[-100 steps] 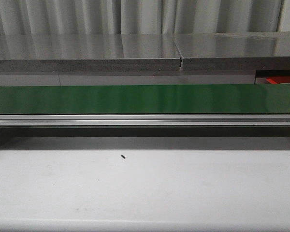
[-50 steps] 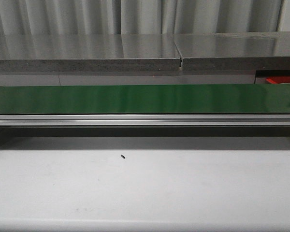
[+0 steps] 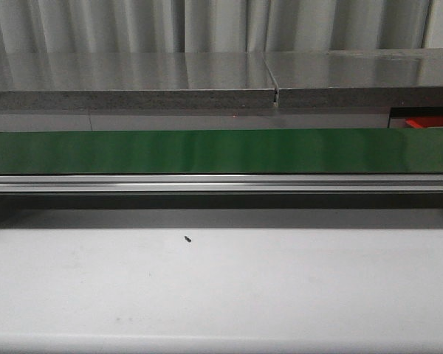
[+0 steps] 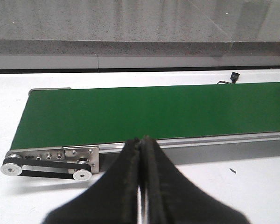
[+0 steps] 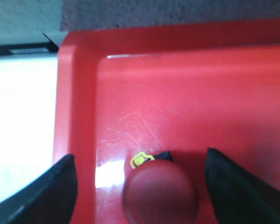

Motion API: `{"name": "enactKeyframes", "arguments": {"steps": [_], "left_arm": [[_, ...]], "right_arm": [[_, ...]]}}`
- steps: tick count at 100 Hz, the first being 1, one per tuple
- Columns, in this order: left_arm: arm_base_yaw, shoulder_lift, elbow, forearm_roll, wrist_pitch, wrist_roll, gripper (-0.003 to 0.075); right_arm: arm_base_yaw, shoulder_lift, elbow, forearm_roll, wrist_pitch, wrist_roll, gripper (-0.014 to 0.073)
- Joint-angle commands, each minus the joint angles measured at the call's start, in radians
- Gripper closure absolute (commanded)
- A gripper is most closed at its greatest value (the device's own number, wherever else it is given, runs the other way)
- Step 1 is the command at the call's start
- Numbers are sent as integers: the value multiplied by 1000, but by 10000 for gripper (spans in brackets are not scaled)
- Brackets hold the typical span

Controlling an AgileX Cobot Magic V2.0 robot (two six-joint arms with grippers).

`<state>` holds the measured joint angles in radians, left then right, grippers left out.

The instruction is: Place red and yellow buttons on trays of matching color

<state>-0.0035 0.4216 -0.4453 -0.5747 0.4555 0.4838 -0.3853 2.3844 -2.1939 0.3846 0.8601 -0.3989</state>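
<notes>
In the right wrist view a red button [image 5: 159, 192] with a domed cap stands in the red tray [image 5: 177, 93], near the tray's corner. My right gripper [image 5: 141, 186] is open, its two black fingers apart on either side of the button and not touching it. In the left wrist view my left gripper [image 4: 142, 142] is shut with nothing between its fingers, hovering at the near edge of the green conveyor belt [image 4: 154, 112]. A sliver of the red tray [image 3: 432, 122] shows at the far right of the front view. No yellow button or yellow tray is in view.
The green conveyor belt [image 3: 221, 151] runs across the front view with an aluminium rail [image 3: 221, 183] below it. A grey stone ledge [image 3: 133, 81] lies behind. A small black speck [image 3: 187, 238] lies on the white table [image 3: 221, 295]. The belt's end roller and pulleys [image 4: 46, 163] show in the left wrist view.
</notes>
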Motion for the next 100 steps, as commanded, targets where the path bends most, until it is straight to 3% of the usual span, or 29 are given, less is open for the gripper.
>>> {"name": "enactKeyframes", "arguments": {"steps": [1,34,52,79,100], "left_arm": [[-8,5,-27,-28,-64,-2,739],[-8,5,-27,-28,-64,-2,739],[-8,5,-27,-28,-64,-2,739],[-8,5,-27,-28,-64,-2,739],[-8,5,-27,-28,-64,-2,739]], "right_arm": [[-7,-120,-33,34,-37,-1,20],[33,-309,-33,43,98,-15,22],[127,-416,-30,32,154,-20,22],[316,-583,-14,-96,225,1,22],[393,-744,109,-115,221,16,23]]}}
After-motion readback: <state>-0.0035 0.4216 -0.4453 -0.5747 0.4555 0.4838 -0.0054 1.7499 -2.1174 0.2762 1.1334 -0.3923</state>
